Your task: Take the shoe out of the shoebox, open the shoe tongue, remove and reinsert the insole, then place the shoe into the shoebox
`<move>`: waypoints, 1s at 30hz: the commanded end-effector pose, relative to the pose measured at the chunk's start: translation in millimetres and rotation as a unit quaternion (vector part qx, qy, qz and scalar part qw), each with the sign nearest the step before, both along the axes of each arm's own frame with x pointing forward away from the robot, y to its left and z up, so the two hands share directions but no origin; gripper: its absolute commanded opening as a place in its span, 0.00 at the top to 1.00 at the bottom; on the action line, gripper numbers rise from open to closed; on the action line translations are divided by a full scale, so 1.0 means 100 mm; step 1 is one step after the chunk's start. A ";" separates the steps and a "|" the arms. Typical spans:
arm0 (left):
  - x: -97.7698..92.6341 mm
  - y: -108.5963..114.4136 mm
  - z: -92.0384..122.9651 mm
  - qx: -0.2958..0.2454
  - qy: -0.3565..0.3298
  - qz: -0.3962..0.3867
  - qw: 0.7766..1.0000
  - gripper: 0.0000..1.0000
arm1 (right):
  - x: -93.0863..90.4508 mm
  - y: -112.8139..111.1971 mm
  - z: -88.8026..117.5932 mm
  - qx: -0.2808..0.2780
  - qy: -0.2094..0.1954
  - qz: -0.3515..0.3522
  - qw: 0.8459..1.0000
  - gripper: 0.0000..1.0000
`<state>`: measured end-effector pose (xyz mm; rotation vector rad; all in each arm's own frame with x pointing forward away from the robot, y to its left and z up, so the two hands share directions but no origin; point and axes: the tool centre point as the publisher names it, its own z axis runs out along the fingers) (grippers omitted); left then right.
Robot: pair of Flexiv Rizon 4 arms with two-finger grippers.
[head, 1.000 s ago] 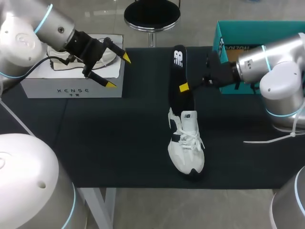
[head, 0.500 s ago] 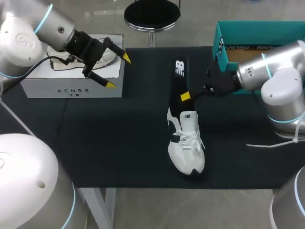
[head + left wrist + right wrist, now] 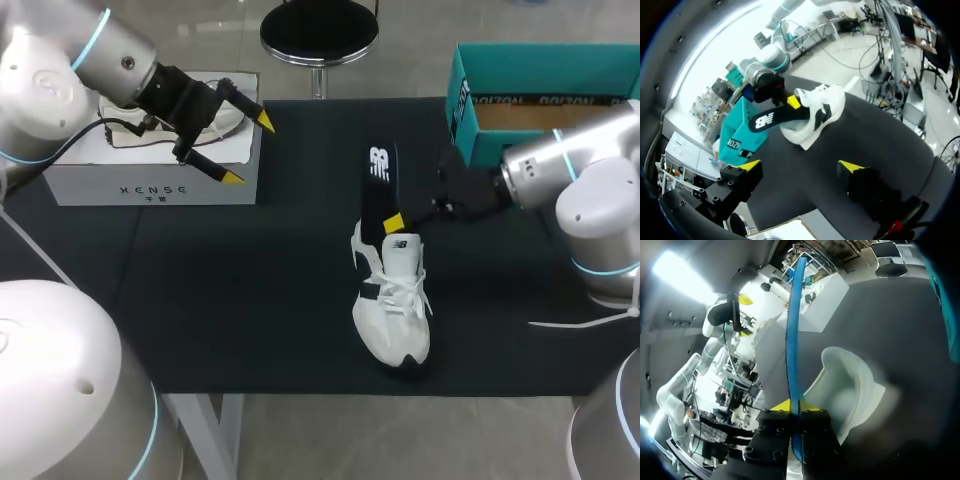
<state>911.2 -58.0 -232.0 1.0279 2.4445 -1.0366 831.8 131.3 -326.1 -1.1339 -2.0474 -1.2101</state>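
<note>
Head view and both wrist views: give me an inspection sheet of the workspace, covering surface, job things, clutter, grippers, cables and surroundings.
Surface: table covered with a dark mat.
Job's things: white shoe lies on the mat near the middle; black insole stands tilted, its lower end at the shoe's opening; teal shoebox sits open at the far right.
Clutter: white box at the far left.
Grippers: left gripper open, by the white box's corner; right gripper shut on the insole.
Cables: black cable along the left arm to its gripper.
Surroundings: black round stool beyond the table's far edge; lab benches, shelves and equipment around.
</note>
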 end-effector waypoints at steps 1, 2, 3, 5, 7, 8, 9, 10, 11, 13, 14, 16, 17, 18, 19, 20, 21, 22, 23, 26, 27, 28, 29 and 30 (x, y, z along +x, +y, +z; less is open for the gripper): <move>0.00 0.00 0.00 0.002 0.000 0.000 1.000 0.00 | -0.06 0.05 -0.07 -0.001 0.003 -0.001 1.000 1.00; 0.00 0.00 0.00 0.002 0.000 0.000 1.000 0.00 | -0.07 0.07 -0.09 0.000 0.005 0.001 1.000 1.00; 0.00 0.00 0.00 0.002 0.000 0.000 1.000 0.00 | -0.07 0.08 -0.09 0.000 0.007 0.002 1.000 1.00; 0.00 0.00 0.00 0.002 0.000 0.000 1.000 0.00 | -0.08 0.09 -0.09 0.000 0.010 0.004 1.000 1.00; 0.00 0.00 0.00 0.002 0.000 0.000 1.000 0.00 | -0.06 0.10 -0.10 0.000 0.013 0.004 1.000 1.00; 0.00 0.00 0.00 0.002 0.000 0.000 1.000 0.00 | -0.05 0.09 -0.10 -0.001 0.014 0.003 1.000 1.00; 0.00 0.00 0.00 0.002 0.000 0.000 1.000 0.00 | -0.03 0.09 -0.08 -0.002 0.014 0.002 1.000 1.00; 0.00 0.00 0.00 0.002 0.000 0.000 1.000 0.00 | -0.01 0.08 -0.06 -0.002 0.014 0.001 1.000 0.88; 0.00 0.00 0.00 0.002 0.000 0.000 1.000 0.00 | 0.01 0.08 -0.05 -0.003 0.013 0.001 1.000 0.71; 0.00 0.00 0.00 0.002 0.000 0.000 1.000 0.00 | 0.06 0.06 -0.04 -0.006 0.011 0.001 1.000 0.63; 0.00 0.00 0.00 0.002 0.000 0.000 1.000 0.00 | 0.07 0.05 -0.04 -0.006 0.010 0.001 1.000 0.61; 0.00 0.00 0.00 0.002 0.000 0.000 1.000 0.00 | 0.11 0.04 0.00 -0.008 0.008 0.002 1.000 0.56; 0.00 0.00 0.00 0.002 0.000 0.000 1.000 0.00 | 0.14 0.04 0.00 -0.009 0.007 0.003 1.000 0.57; 0.00 0.00 0.00 0.002 0.000 0.000 1.000 0.00 | 0.16 0.04 0.01 -0.009 0.005 0.004 1.000 0.57; 0.00 0.00 0.00 0.002 0.000 0.000 1.000 0.00 | 0.19 0.03 -0.02 -0.010 0.004 0.005 1.000 0.58; 0.00 0.00 0.00 0.002 0.000 0.000 1.000 0.00 | 0.21 0.03 -0.02 -0.010 0.004 0.005 1.000 0.59; 0.00 0.00 0.00 0.002 0.000 0.000 1.000 0.00 | 0.23 0.03 0.01 -0.010 0.002 0.006 1.000 0.60; 0.00 0.00 0.00 0.002 0.000 0.000 1.000 0.00 | 0.24 0.04 0.02 -0.010 0.001 0.007 1.000 0.60; 0.00 0.00 0.00 0.002 0.000 0.000 1.000 0.00 | 0.26 0.05 0.04 -0.010 -0.001 0.009 1.000 0.62; 0.00 0.00 0.00 0.002 0.000 0.000 1.000 0.00 | 0.31 0.05 0.04 -0.010 -0.003 0.013 1.000 0.64; 0.00 0.00 0.00 0.002 0.000 0.000 1.000 0.00 | 0.34 0.06 0.05 -0.010 -0.003 0.014 1.000 0.64; 0.00 0.00 0.00 0.002 0.000 0.000 1.000 0.00 | 0.36 0.05 0.05 -0.009 -0.005 0.015 1.000 0.64; 0.00 0.00 0.00 0.002 0.000 0.000 1.000 0.00 | 0.38 0.05 0.05 -0.008 -0.006 0.015 1.000 0.65; 0.00 0.00 0.00 0.002 0.000 0.000 1.000 0.00 | 0.40 0.05 0.05 -0.009 -0.007 0.016 1.000 0.66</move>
